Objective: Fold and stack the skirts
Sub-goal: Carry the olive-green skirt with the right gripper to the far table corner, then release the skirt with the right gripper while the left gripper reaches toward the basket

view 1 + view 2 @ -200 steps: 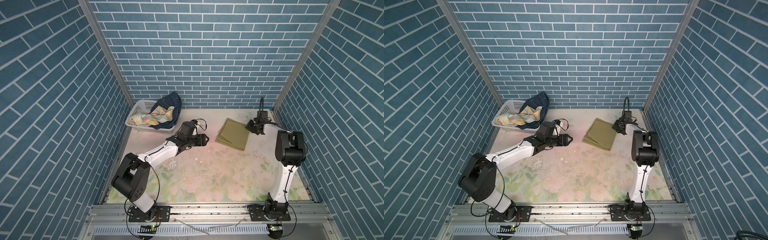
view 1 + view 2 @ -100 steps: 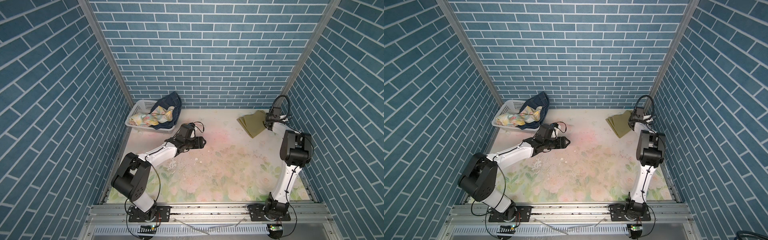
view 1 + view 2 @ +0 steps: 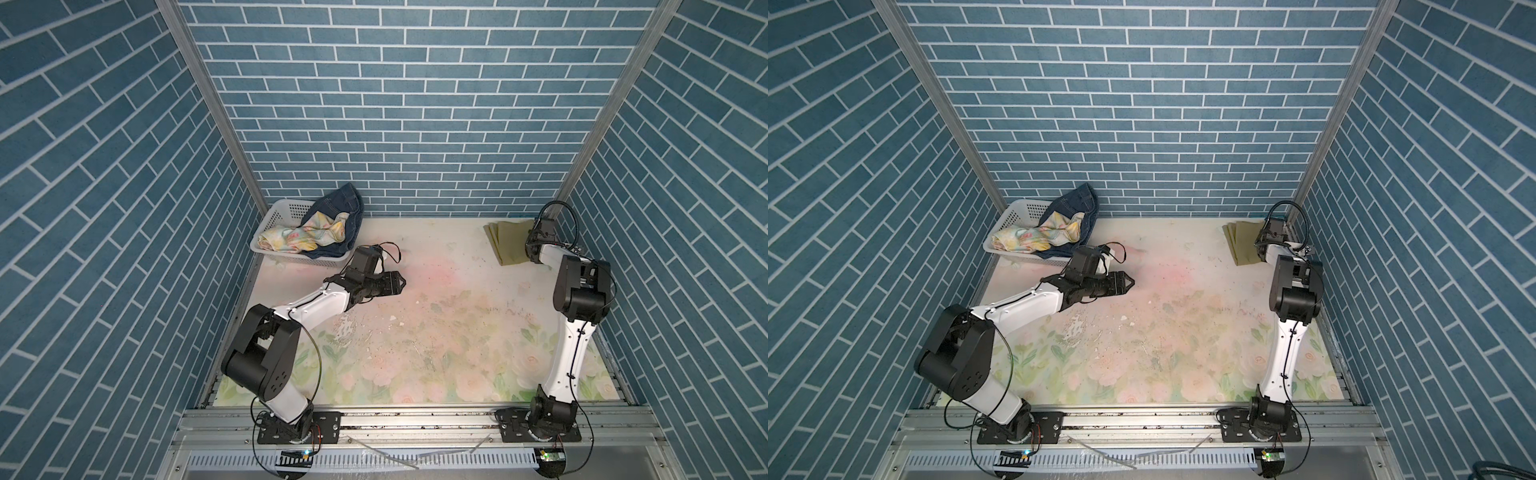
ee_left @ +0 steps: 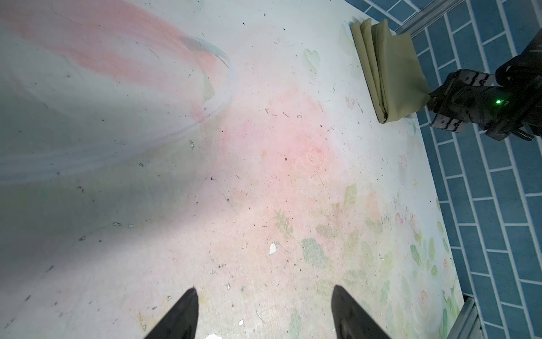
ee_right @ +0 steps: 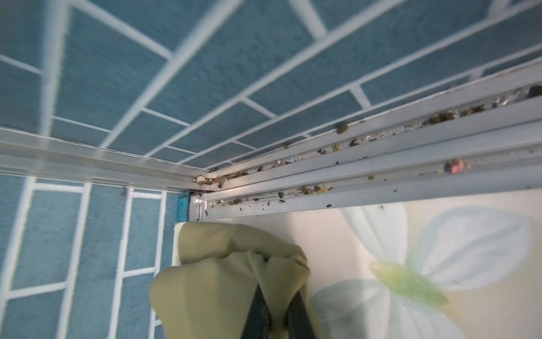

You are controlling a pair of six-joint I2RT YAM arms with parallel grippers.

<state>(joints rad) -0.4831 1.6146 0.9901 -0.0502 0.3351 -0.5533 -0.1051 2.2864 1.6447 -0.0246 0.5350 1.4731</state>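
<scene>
The olive-green skirt lies folded in the table's back right corner. My right gripper is shut on its right edge. In the right wrist view the cloth bunches up between the dark fingers. The left wrist view shows the same skirt far off. My left gripper hovers open and empty over the bare mat left of centre. The pastel flowered skirt and the dark denim skirt lie crumpled in the basket.
The white perforated basket stands at the back left against the wall. Blue brick walls close in three sides, and a metal rail runs along the right edge beside the olive skirt. The flowered mat carries scattered flecks.
My right gripper has dragged the olive skirt from the back middle into the back right corner. My left gripper has drawn back a little to the left, still open.
</scene>
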